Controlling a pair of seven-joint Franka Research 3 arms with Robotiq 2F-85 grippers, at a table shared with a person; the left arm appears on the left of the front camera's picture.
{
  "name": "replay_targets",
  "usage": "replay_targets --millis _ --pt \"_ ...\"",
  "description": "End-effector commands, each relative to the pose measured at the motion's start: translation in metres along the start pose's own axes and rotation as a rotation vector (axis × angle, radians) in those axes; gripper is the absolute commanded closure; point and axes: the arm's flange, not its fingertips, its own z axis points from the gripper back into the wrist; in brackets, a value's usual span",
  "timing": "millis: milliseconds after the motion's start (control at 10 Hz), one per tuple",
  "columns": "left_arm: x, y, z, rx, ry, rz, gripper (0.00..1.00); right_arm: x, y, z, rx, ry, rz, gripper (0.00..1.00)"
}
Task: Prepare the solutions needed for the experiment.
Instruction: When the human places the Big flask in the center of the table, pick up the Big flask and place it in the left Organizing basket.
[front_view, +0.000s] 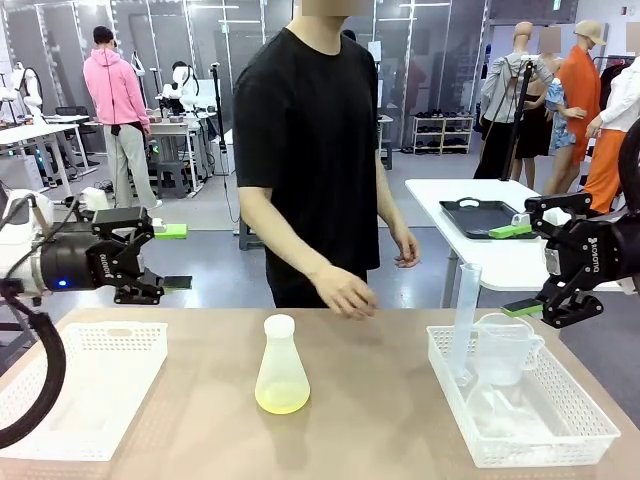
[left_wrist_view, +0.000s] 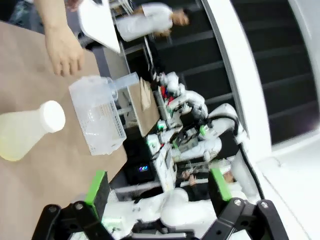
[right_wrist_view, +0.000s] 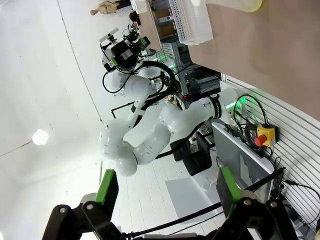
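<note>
A frosted conical flask (front_view: 281, 365) with a round white cap stands mid-table. The solutions (front_view: 283, 399) show as a shallow pale yellow-green layer at its bottom. In the left wrist view the flask (left_wrist_view: 22, 134) lies at the left edge, with the solutions (left_wrist_view: 7, 149) at its base. A person's hand (front_view: 345, 294) hovers just behind the flask. My left gripper (front_view: 166, 258) hangs open above the table's left end, nothing between its fingers. At the far right, my right gripper (front_view: 520, 270) is open above the right basket. Both stand well away from the flask.
An empty white basket (front_view: 85, 385) sits at the table's left. The white basket (front_view: 545, 425) at the right holds a clear graduated cylinder (front_view: 465, 320) and a clear measuring jug (front_view: 503, 347). Bare tabletop surrounds the flask.
</note>
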Motion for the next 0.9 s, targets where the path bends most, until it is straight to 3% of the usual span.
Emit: replay_targets --millis 0,200,400,600,700,800 --pt "0.024 0.028 -0.01 0.024 0.113 -0.213 0.0 0.0 0.002 0.0 0.019 0.002 0.003 0.0" --pt "0.035 0.051 -0.022 0.069 0.148 -0.412 0.0 0.0 0.002 0.0 0.019 0.002 0.003 0.0" --pt "0.039 0.06 -0.035 0.021 0.101 -0.539 0.0 0.0 0.002 0.0 0.019 0.002 0.003 0.0" --pt "0.039 0.061 -0.045 0.033 0.056 -0.612 0.0 0.0 0.002 0.0 0.019 0.002 0.003 0.0" --pt "0.038 0.059 -0.045 0.095 0.111 -0.596 0.0 0.0 0.002 0.0 0.019 0.002 0.003 0.0" --pt "0.038 0.06 -0.034 0.022 0.099 -0.568 0.0 0.0 0.002 0.0 0.019 0.002 0.003 0.0"
